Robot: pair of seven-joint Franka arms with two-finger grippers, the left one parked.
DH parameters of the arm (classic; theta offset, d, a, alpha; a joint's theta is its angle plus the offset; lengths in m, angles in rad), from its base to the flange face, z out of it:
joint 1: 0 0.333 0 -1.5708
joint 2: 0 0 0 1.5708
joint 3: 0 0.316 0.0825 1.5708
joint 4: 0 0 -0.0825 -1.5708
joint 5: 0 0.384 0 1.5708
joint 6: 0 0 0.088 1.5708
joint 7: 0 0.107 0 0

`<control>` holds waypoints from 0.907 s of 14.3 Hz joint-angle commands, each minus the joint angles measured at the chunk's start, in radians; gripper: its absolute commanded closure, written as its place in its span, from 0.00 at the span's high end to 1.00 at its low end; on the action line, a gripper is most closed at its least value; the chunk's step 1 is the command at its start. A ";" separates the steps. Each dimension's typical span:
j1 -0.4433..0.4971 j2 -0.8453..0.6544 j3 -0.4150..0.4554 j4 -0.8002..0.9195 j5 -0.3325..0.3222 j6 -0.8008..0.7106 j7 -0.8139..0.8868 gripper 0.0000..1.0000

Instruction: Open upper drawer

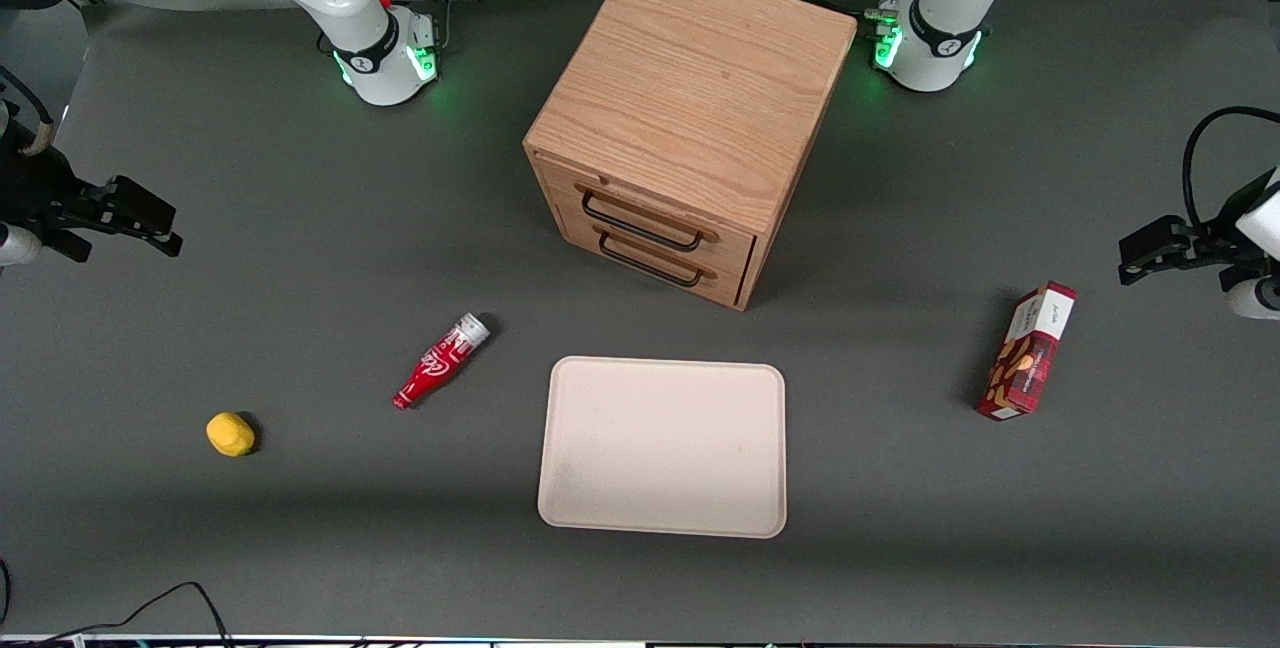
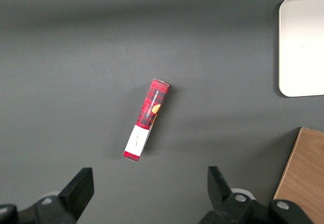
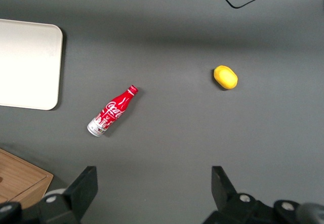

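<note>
The gripper (image 1: pixel 150 228) hangs at the working arm's end of the surface, fingers (image 3: pixel 83 186) spread wide and empty, well apart from the upper drawer (image 1: pixel 650 218), whose handle runs crosswise.

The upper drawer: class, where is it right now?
The upper drawer sits closed in the wooden cabinet, directly above the lower drawer, facing the tray. The gripper hovers open toward the working arm's end of the table.
</note>
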 commanded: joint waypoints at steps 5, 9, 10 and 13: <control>0.000 0.020 0.032 0.024 0.121 -0.020 0.020 1.00; 0.005 0.053 0.145 0.040 0.143 -0.046 0.061 1.00; 0.012 0.066 0.182 0.047 0.141 -0.044 0.052 1.00; 0.089 0.137 0.305 0.116 0.094 -0.043 0.052 1.00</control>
